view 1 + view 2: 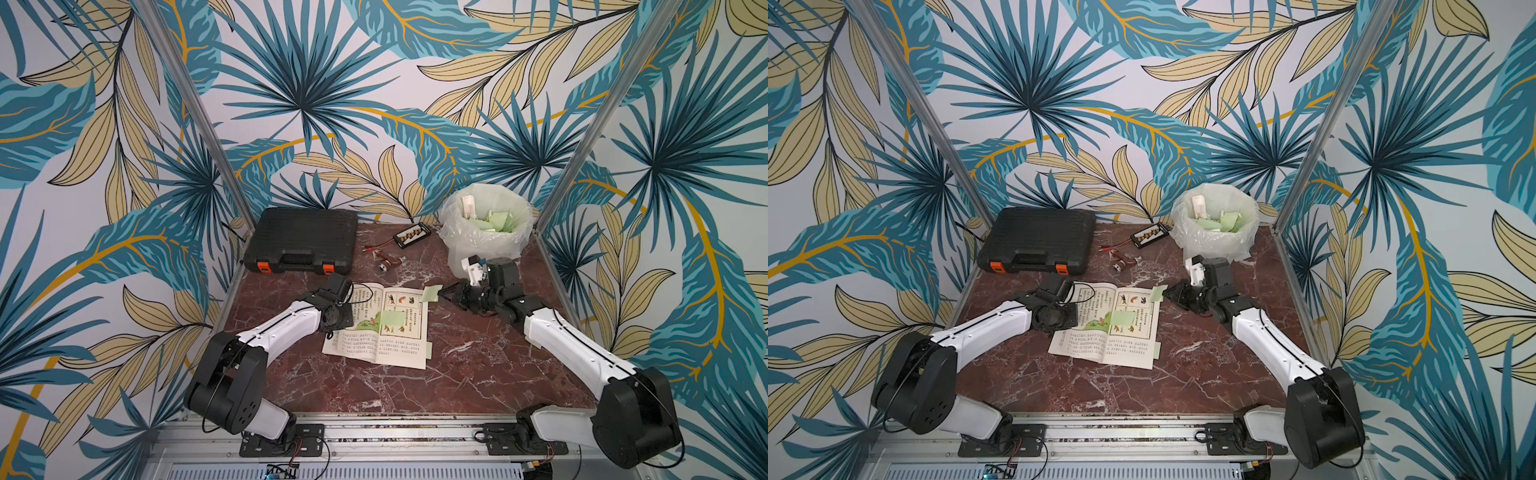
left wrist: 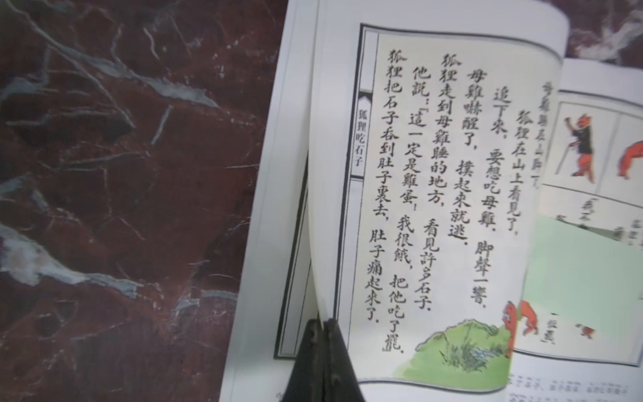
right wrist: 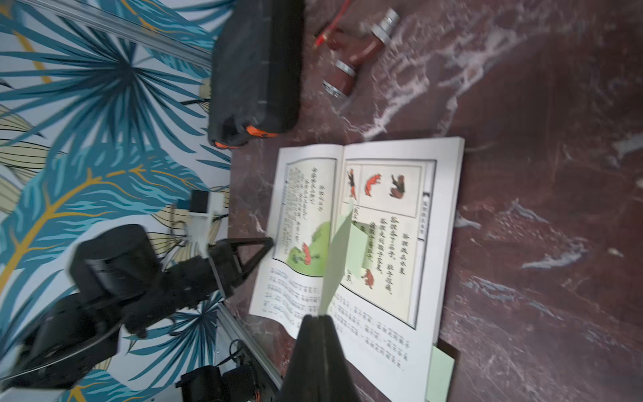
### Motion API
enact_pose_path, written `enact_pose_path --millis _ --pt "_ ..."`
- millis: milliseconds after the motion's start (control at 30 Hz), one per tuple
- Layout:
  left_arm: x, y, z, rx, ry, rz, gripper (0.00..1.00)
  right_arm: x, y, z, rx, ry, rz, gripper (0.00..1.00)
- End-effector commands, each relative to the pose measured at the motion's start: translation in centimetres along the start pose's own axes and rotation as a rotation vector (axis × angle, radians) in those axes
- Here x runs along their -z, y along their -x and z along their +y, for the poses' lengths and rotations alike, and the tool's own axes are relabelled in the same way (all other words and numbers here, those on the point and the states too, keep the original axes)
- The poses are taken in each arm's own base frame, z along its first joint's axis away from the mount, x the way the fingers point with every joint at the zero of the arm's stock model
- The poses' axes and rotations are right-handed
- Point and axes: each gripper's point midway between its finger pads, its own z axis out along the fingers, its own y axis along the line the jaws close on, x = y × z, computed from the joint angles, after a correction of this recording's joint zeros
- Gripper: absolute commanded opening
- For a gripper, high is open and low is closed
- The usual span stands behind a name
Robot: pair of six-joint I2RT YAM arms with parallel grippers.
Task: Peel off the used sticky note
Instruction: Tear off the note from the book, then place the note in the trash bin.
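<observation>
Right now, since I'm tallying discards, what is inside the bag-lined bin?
The bag-lined bin holds several green sticky notes and a white object standing at one side. Whatever lies beneath them is covered.

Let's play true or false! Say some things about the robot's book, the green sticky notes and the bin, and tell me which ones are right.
1. The right gripper pinches a green sticky note. True.
2. The book is shut. False: it lies open.
3. The bin is empty. False: green notes lie inside it.
4. A second green note sits on the book's open page. True.
5. The black case stands open. False: its lid is down.
</observation>
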Motion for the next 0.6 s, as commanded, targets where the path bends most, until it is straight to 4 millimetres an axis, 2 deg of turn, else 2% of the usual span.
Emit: enact_pose_path --millis 0,100,200,367,467,567 --pt "-1.5 -1.6 1.5 -0.002 0.052 0.037 0.00 2.9 1.9 3.8 0.044 0.066 -0.020 0.00" --pt "-2.0 -1.9 1.4 -0.002 0.045 0.045 0.00 5.6 5.8 7.2 0.084 0.119 -0.111 0.00" --pt "-2.2 -2.0 0.9 -0.011 0.013 0.044 0.00 7.7 9.9 8.1 0.097 0.085 -0.211 0.00" --pt "-1.4 -1.7 0.2 -0.017 -0.030 0.027 0.00 8.9 16.2 6.9 0.058 0.026 -0.321 0.00" --pt "-0.6 -1.3 -0.1 -0.021 -0.050 0.009 0.00 8.4 18.8 4.4 0.034 -0.063 -0.344 0.00" --pt "0.2 -0.9 -0.5 -0.029 -0.068 -0.005 0.00 8.3 20.4 1.9 0.012 -0.163 -0.359 0.00"
